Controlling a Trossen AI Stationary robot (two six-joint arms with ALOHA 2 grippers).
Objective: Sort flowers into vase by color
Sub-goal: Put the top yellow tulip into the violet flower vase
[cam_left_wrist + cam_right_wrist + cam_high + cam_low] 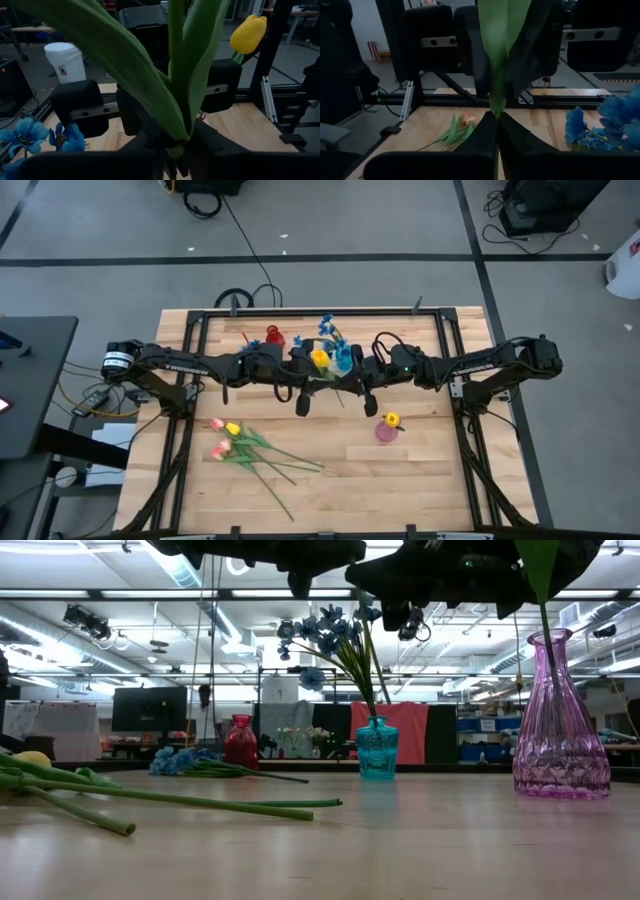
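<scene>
Over the middle of the table my two grippers face each other, both shut on a yellow tulip point(318, 358). In the left wrist view its stem and leaves point(175, 75) rise from my left gripper point(175, 150), with the yellow head point(248, 32) out of view above. My right gripper point(496, 125) closes on the greenery from the other side. A blue vase point(376, 748) holds blue blossoms point(325, 635). The pink vase point(557, 720) holds one stem. A red vase point(240, 742) stands at the back. Pink and yellow tulips point(240, 445) lie on the near left boards. My left gripper has the tulip's stem at the base of the leaves point(176, 142) between its two fingers, coming level from the table's left. The tulip stands up out of the hold, clear of the table. My right gripper pinches the narrow lower end of a green leaf or stem point(495, 111) between its two fingertips, coming level from the table's right. The greenery rises above the fingers; the rest of the tulip is out of this view.
A spray of blue blossoms point(185, 762) lies on the table beside the red vase. The pink vase point(386, 430) stands just near-right of the grippers and the blue vase point(343, 360) just behind them. Black frame rails point(190, 360) edge the table's sides.
</scene>
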